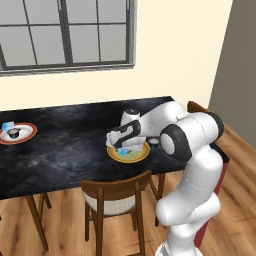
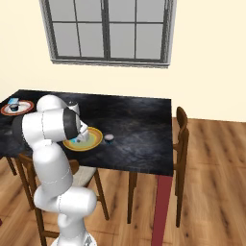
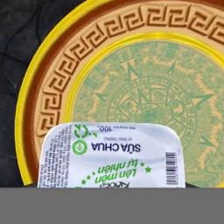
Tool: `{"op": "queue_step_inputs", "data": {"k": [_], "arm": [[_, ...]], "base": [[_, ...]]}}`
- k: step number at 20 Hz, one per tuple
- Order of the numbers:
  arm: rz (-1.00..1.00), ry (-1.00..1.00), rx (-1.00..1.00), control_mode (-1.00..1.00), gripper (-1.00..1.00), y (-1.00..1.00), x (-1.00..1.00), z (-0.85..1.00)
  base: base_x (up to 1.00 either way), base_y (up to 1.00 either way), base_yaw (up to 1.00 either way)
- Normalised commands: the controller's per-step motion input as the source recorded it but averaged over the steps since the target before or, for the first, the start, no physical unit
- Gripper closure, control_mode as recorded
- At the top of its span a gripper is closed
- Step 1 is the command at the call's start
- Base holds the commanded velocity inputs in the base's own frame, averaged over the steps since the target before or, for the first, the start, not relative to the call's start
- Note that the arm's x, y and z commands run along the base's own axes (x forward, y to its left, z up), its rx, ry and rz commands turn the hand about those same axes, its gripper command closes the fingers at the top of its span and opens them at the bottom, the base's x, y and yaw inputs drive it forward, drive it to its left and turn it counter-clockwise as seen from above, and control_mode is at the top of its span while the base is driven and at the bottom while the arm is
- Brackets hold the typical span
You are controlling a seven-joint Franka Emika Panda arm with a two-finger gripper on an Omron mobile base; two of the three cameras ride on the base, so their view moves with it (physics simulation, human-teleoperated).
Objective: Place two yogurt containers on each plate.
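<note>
Over at the far left of the left base view, the white plate with the red-brown rim (image 1: 26, 137) sits on the dark counter (image 1: 65, 145), and it's got a light blue squarish yogurt cup (image 1: 8, 125) plus a round dark-topped cup (image 1: 13, 133) on it. The right base view shows that same plate at its upper left, again with two cups.

Moving right to about the middle of the left base view, the yellow-orange plate (image 1: 139, 156) lies near the front edge of the counter, just above a wooden chair (image 1: 117, 197). The hand (image 1: 121, 146) is low over that plate with another light blue yogurt cup (image 1: 125, 149) right under it. The hand view has this cup (image 3: 111, 155) bottom centre, white printed lid facing the camera, over the plate's near rim and patterned green centre (image 3: 148, 96). The fingertips are hidden, so you can't really tell how wide the hand is or if it's actually gripping the cup or just sitting over it.

A bit further right, the last round cup (image 1: 154, 141) is on the bare counter just beside the yellow plate, partly behind the arm. The right base view shows it better, a small pale cup (image 2: 109, 137) just right of the plate, not touching it.
</note>
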Motion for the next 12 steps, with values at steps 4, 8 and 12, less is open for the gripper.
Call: {"op": "queue_step_inputs", "data": {"k": [4, 8, 12], "arm": [[0.0, 0.0, 0.0, -1.0, -1.0, 0.03, 0.0, -0.03], [0.0, 0.0, 0.0, -1.0, -1.0, 0.02, 0.0, -0.02], [0.0, 0.0, 0.0, -1.0, -1.0, 0.01, 0.0, 0.0]], "base": [[0.0, 0.0, 0.0], [0.0, 0.0, 0.0], [0.0, 0.0, 0.0]]}}
